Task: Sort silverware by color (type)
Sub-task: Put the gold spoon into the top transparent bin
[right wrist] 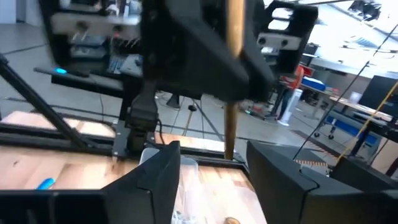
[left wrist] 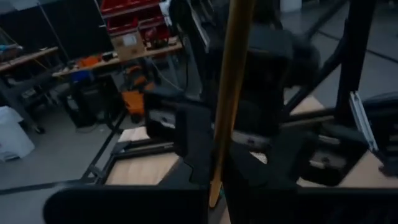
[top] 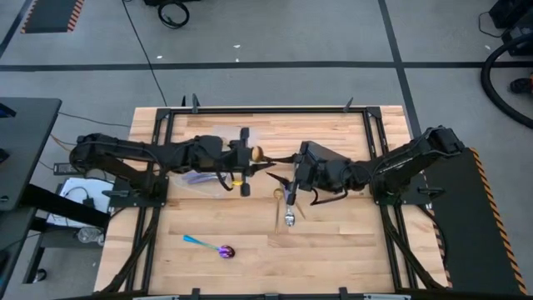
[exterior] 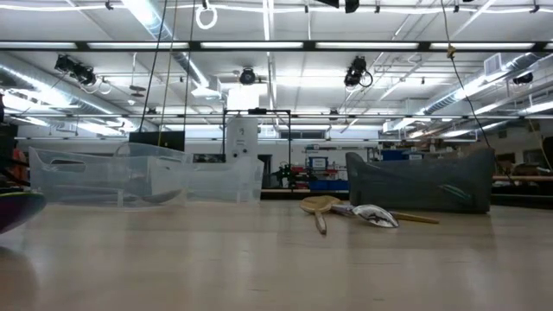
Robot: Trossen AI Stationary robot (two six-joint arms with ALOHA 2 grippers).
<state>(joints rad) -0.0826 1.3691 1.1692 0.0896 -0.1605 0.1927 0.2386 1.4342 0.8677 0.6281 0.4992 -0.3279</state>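
Observation:
My left gripper point(top: 250, 158) is raised over the table's middle, shut on a gold spoon point(left wrist: 227, 93) that stands about upright, its bowl point(top: 256, 152) on top. My right gripper point(right wrist: 214, 177) faces it, open; the spoon's lower handle end point(right wrist: 229, 146) hangs in front of the gap between its fingers, and I see no touch. Below, a gold spoon point(top: 278, 207) and a silver spoon point(top: 289, 219) lie on the table, crossing. An iridescent spoon with a teal handle point(top: 210, 246) lies flat near the front left. My left gripper pinches the gold spoon's handle point(left wrist: 217, 168) between its two fingers, which come at it level from the table's left and lie across it. The spoon is lifted clear and about upright. Its lower handle end sticks out just below the fingers.
Clear plastic containers point(exterior: 147, 177) stand at the far left and a dark grey bin point(exterior: 423, 183) at the far right, both under the raised arms. The wood near the front edge point(top: 350, 258) is bare.

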